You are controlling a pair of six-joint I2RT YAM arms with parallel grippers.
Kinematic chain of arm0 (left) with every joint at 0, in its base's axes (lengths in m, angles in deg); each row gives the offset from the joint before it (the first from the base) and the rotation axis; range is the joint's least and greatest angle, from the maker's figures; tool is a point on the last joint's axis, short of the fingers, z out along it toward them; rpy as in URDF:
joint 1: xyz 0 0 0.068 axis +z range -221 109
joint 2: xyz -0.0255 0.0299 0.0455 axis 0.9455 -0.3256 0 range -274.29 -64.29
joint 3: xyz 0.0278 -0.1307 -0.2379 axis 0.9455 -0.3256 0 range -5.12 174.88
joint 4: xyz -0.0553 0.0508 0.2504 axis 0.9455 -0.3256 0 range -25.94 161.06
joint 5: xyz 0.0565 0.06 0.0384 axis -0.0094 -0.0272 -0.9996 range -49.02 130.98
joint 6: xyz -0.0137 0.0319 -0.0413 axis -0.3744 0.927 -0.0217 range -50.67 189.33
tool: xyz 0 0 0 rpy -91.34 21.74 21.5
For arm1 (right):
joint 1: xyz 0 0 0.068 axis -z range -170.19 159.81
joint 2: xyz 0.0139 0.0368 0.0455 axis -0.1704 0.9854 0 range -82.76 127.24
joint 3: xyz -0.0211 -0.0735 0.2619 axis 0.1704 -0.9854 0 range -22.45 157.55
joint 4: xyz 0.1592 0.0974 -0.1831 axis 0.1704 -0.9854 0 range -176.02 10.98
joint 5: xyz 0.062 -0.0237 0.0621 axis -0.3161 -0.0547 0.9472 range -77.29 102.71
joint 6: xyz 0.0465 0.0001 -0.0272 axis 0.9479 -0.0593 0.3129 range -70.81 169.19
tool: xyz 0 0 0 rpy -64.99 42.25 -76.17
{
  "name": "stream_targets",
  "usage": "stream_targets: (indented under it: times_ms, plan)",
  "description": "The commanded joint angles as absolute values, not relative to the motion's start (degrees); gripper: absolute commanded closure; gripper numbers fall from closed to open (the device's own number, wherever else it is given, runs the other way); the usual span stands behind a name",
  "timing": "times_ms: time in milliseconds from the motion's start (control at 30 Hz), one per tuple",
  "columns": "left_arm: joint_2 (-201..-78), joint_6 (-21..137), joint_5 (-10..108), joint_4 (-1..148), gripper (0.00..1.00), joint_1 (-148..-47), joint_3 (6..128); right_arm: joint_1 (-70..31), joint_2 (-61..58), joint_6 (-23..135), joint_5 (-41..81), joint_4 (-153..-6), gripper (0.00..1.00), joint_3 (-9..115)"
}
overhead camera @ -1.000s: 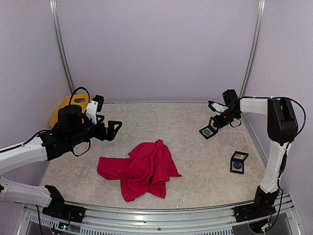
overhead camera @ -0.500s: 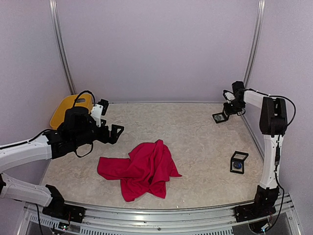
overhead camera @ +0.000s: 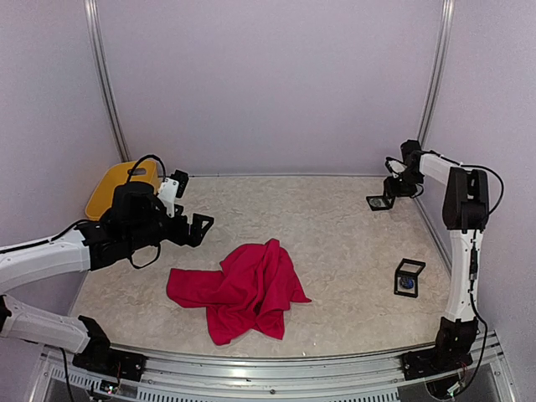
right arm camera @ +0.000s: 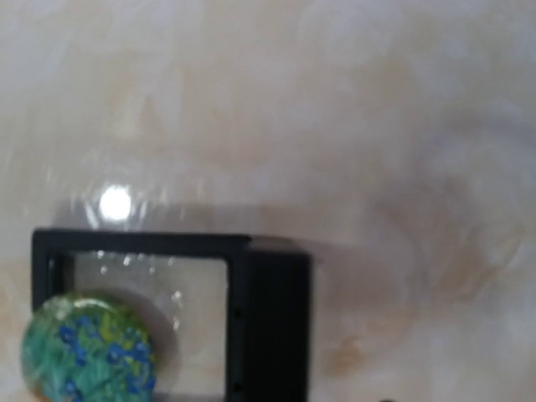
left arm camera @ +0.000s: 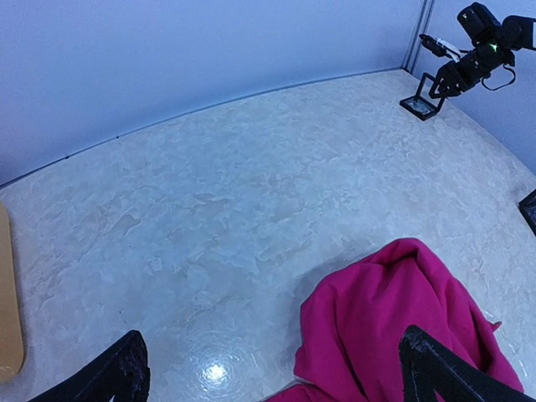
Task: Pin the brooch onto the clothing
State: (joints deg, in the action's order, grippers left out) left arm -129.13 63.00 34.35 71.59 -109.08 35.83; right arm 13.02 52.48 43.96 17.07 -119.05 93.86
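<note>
Crimson shirt [overhead camera: 243, 289] lies crumpled at six o'clock; brooch [right arm camera: 88, 352] sits in its frame [overhead camera: 381, 202] at two. Now the left gripper [left arm camera: 272, 360] gapes wide, the right gripper [overhead camera: 393, 188] I cannot tell. One nudge could topple that frame.

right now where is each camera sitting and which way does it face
top: high behind the arm bases, looking down on the table; left hand and right hand show
left wrist: over the table, facing the far right corner past the shirt; its two fingertips show
right wrist: close above the framed brooch, looking down; no fingers show
shared: top and left wrist both see the shirt
</note>
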Motion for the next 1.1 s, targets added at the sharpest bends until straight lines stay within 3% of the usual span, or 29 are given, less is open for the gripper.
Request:
stream_targets:
  times_ms: [0, 133, 200, 300, 367, 600, 867, 1067]
  plan:
    - [-128.76, 63.52, 35.09, 71.23, 0.01, -109.32, 38.12, 13.43, 45.63, 42.04, 19.57, -121.22, 0.38, 95.38]
    - [-127.58, 63.30, 35.36, 71.23, 0.01, -109.31, 38.21, 13.05, 34.15, 37.04, 19.90, -120.49, 0.31, 89.48]
    - [-126.95, 63.62, 35.49, 70.48, 0.01, -109.34, 38.28, 12.41, 25.75, 30.71, 25.32, -118.88, 0.31, 79.48]
    - [-126.11, 65.96, 35.89, 66.93, 0.01, -109.49, 39.99, 11.42, 10.71, 11.92, 40.60, -119.74, 0.31, 61.18]
    - [-126.39, 66.81, 35.73, 64.27, 0.01, -109.63, 41.90, 10.28, 1.37, -4.40, 44.79, -124.65, 0.22, 49.60]
    - [-128.62, 67.02, 38.88, 59.70, 0.01, -110.17, 45.80, 6.48, -18.37, -13.38, 33.92, -129.61, 0.14, 32.49]
    - [-128.40, 66.69, 40.63, 60.17, 0.01, -110.87, 45.96, 6.22, -19.88, -15.91, 22.84, -123.13, 0.13, 23.82]
    - [-126.86, 67.08, 39.67, 59.19, 0.01, -111.52, 45.66, 6.23, -14.12, -17.21, 15.14, -117.00, 0.20, 20.98]
